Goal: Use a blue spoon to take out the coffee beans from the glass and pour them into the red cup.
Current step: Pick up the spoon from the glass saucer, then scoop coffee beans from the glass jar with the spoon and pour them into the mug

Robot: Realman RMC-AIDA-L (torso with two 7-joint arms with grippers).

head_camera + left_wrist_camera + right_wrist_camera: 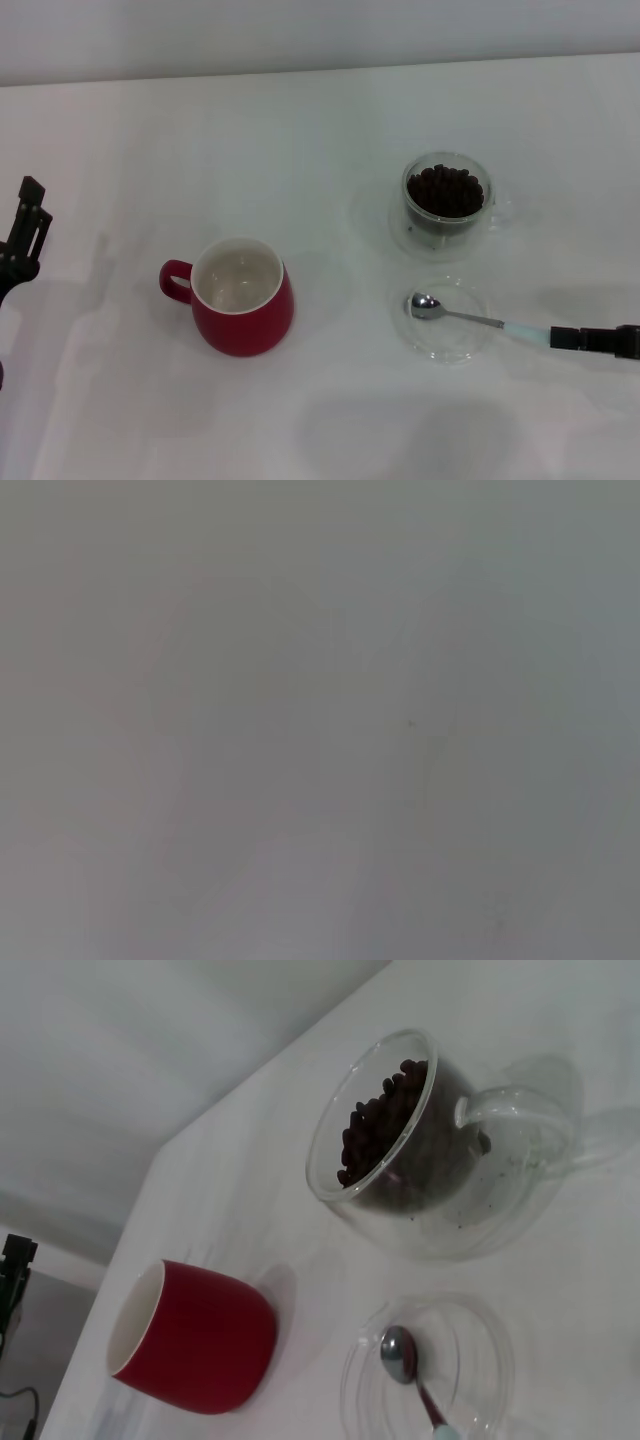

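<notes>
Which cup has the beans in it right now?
The glass, clear and double-walled, behind the saucer: it holds the dark coffee beans. The red cup shows only its bare white inside.

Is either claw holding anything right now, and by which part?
The right claw is at the blue spoon, at the end of its pale handle; whether it has closed cannot be told. The left claw, parked at the table's left edge, holds nothing.
</notes>
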